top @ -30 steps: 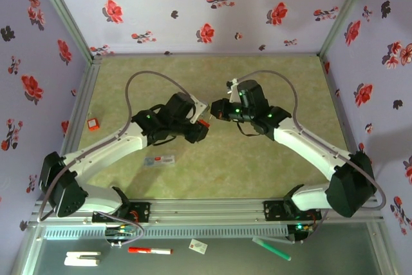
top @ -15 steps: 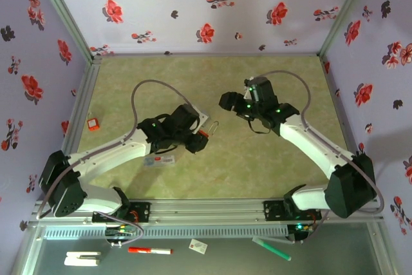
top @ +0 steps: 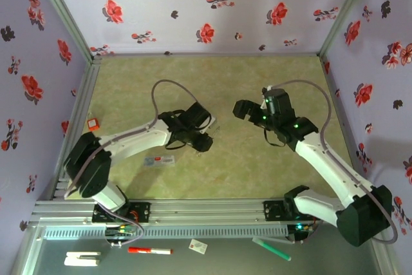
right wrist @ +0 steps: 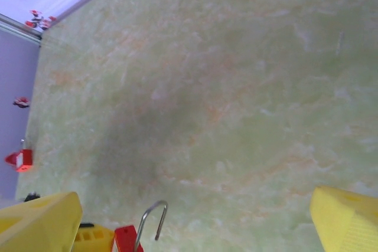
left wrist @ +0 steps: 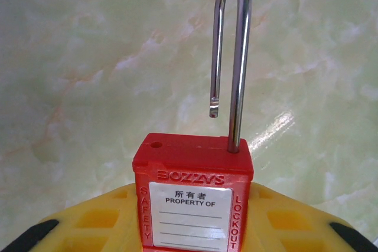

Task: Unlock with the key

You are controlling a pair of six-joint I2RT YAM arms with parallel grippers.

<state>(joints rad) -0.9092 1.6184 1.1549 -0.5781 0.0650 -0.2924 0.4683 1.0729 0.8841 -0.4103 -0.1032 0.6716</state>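
- Our left gripper (left wrist: pixel 193 228) is pinching a red safety padlock (left wrist: pixel 193 196) by its body, with a yellow finger (left wrist: pixel 97 225) pressed against each side.
- The padlock's steel shackle (left wrist: pixel 233 57) stands sprung. Its long leg is seated in the body, and its short leg hangs free, swung away from the hole in the top face.
- On the face toward the wrist camera we read "BOZZYS" moulded above a white label headed "PROPERTY OF", with "SAFETY" and "LOCKOUT" down the sides.
- From above, this grip sits near the middle of the table (top: pixel 244 172), a little left of centre, with the shackle pointing toward the right arm's side.
- Our right gripper (right wrist: pixel 195 210) is spread wide, its yellow fingers (right wrist: pixel 41 219) far apart with nothing between them.
- It is right of centre, apart from the padlock and facing it, and its camera catches the red body and shackle at the bottom edge.
- We cannot tell where the key is. The padlock's lower end is out of sight between the left fingers.
- A second small red padlock (top: pixel 94 123) lies just beside the table's left edge, well apart from both grippers.
- A flat pale card (top: pixel 159 160) lies between the left arm and the near edge.
- Beyond the near edge, on the grey shelf in front of the arm bases, lie a red marker (top: pixel 149 250) and a green pen (top: pixel 270 248).
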